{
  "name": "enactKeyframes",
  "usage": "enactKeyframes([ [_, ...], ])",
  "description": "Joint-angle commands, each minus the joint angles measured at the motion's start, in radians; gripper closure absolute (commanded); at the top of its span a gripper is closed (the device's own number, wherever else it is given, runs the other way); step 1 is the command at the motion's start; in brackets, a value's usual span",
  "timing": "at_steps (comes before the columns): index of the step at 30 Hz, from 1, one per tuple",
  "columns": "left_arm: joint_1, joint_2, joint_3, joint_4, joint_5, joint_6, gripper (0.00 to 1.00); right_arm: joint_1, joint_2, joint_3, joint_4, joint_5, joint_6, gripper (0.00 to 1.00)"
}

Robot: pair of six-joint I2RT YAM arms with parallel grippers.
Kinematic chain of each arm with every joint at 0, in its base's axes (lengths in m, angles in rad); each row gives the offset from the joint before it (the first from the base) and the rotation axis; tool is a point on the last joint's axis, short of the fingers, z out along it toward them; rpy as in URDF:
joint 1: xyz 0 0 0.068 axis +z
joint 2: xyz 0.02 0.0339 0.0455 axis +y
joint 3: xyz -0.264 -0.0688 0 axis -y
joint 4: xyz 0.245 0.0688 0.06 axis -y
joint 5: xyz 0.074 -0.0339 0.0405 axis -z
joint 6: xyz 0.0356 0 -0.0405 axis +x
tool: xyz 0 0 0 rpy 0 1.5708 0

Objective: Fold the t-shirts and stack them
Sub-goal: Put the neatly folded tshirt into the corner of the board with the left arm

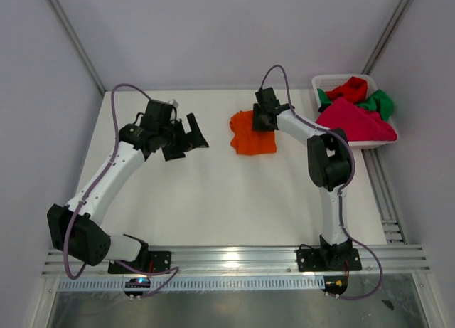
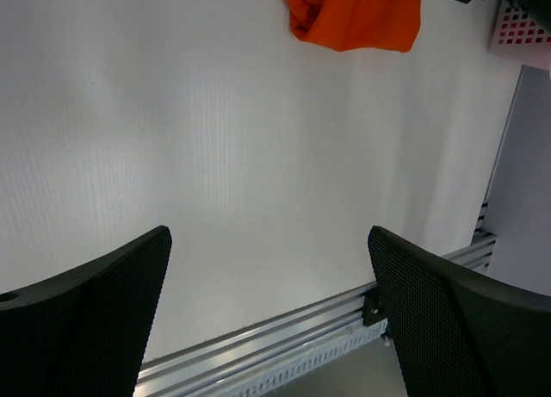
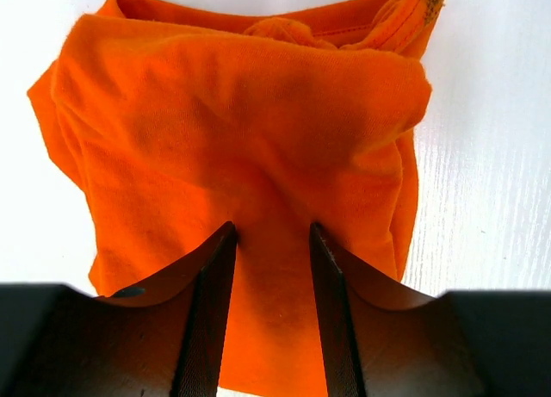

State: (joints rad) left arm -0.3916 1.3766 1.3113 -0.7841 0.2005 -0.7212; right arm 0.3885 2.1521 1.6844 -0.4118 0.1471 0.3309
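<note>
An orange t-shirt (image 1: pixel 252 137) lies folded into a small bundle on the white table, back of centre. My right gripper (image 1: pixel 263 118) points down onto its far right corner. In the right wrist view its fingers (image 3: pixel 271 229) stand half apart, dug into the orange t-shirt (image 3: pixel 232 113), with a ridge of cloth gathered between them. My left gripper (image 1: pixel 190 136) hovers wide open to the left, holding nothing; in its own view (image 2: pixel 267 233) only bare table lies between the pads, with the orange t-shirt (image 2: pixel 357 18) at the top edge. Magenta-pink (image 1: pixel 355 122), red (image 1: pixel 348 90) and green (image 1: pixel 380 100) t-shirts lie crumpled in the basket.
The white lattice basket (image 1: pixel 327 79) stands at the back right corner, with the pink shirt spilling over its front rim. An aluminium rail (image 1: pixel 234 257) runs along the near edge, carrying both arm bases. Walls close in the left, back and right.
</note>
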Motion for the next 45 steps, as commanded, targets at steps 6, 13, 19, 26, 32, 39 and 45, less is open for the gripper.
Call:
enactKeyframes([
  [6,-0.003,-0.085,0.046,-0.061,-0.024,0.020,0.01,-0.005,-0.012,-0.077,-0.027,-0.009,0.005,0.56],
  [13,-0.003,-0.120,0.055,-0.081,-0.024,0.014,0.01,-0.004,-0.001,-0.120,-0.097,-0.105,0.063,0.56],
  [19,-0.003,-0.131,0.060,-0.093,-0.029,0.005,0.01,0.038,-0.060,-0.204,-0.122,-0.213,0.131,0.56],
  [26,-0.003,-0.140,0.052,-0.081,-0.035,-0.009,0.01,0.193,-0.112,-0.221,-0.096,-0.299,0.307,0.56],
  [32,-0.003,-0.157,0.034,-0.075,-0.044,-0.017,0.01,0.285,-0.094,-0.166,0.017,-0.382,0.493,0.56],
  [39,-0.003,-0.177,0.011,-0.075,-0.059,-0.017,0.01,0.303,0.030,0.082,0.041,-0.393,0.595,0.56],
  [45,-0.003,-0.188,-0.014,-0.067,-0.098,-0.026,0.01,0.303,0.088,0.213,0.122,-0.394,0.614,0.56],
])
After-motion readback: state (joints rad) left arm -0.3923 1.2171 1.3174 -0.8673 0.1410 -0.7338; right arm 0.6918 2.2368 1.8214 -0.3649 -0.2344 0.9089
